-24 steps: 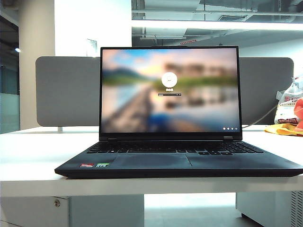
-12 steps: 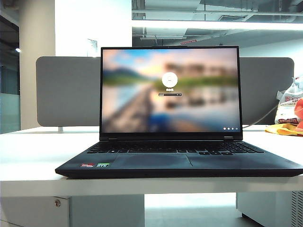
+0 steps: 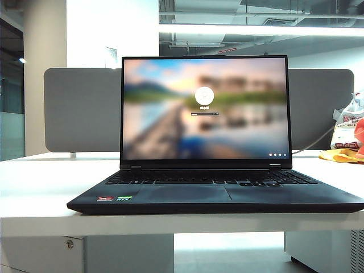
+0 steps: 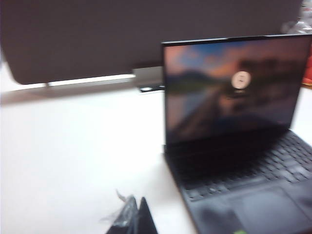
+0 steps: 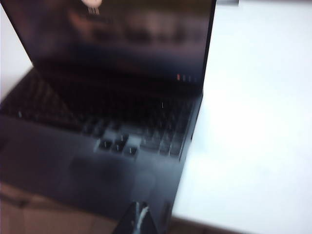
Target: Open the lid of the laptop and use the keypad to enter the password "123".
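Observation:
The black laptop [image 3: 210, 196] stands on the white desk with its lid [image 3: 205, 108] raised upright and a blurred login screen lit. The keypad [image 3: 210, 178] lies exposed below the screen. Neither gripper shows in the exterior view. In the left wrist view my left gripper [image 4: 139, 214] is shut and empty, over bare desk beside the laptop's [image 4: 253, 195] left side, apart from it. In the right wrist view my right gripper [image 5: 139, 217] is shut and empty, hovering by the front right corner of the deck, short of the keypad [image 5: 122, 117].
A grey desk divider [image 3: 79, 111] runs behind the laptop. A plastic bag [image 3: 347, 128] and a yellow item [image 3: 341, 154] lie at the far right of the white desk [image 3: 34, 187]. The desk's front edge runs just before the laptop.

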You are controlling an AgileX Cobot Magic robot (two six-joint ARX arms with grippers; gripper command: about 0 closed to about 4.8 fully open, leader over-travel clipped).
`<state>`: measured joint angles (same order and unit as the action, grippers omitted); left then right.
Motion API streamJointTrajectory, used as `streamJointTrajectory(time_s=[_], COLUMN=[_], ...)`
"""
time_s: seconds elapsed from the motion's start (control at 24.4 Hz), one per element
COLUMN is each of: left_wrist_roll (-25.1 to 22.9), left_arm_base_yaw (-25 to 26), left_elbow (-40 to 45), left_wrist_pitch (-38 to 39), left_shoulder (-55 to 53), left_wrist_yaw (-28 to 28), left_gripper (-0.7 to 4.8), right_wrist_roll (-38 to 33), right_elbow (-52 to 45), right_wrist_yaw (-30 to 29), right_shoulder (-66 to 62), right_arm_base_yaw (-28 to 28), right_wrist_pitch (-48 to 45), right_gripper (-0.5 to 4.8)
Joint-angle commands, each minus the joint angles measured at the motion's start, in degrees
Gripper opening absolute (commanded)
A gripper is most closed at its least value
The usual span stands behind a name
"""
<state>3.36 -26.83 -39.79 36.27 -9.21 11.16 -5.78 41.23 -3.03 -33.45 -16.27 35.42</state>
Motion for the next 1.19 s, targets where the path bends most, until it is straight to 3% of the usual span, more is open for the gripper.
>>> streamJointTrajectory(time_s=[0.04,0.21,0.37,0.82,1.19], left_wrist_roll=[0.1,0.1,0.1,0.1,0.1], left_arm_base_yaw=[8.3,21.7,27.6,27.6,27.6], left_elbow=[3.5,12.7,18.9,33.0,33.5], left_wrist_pitch=[-0.7,-3.1,-5.4,-5.0,-6.4], left_shoulder=[1.8,6.5,9.0,9.0,9.0], left_wrist_yaw=[0.0,0.1,0.2,0.2,0.2], left_gripper=[-0.05,-0.05,-0.05,-0.05,-0.05], right_wrist_roll=[-0.2,-0.3,-0.3,-0.4,-0.4], right_elbow=[0.2,0.2,0.2,-0.5,-0.5], right_wrist_yaw=[-0.1,-0.1,-0.1,-0.2,-0.1], right_shoulder=[0.1,0.1,0.1,0.2,0.2], right_arm_base_yaw=[0.0,0.0,0.0,0.0,0.0], right_wrist_pitch=[3.6,3.7,3.8,6.7,6.8], right_gripper=[-0.05,-0.05,-0.05,-0.05,-0.05])
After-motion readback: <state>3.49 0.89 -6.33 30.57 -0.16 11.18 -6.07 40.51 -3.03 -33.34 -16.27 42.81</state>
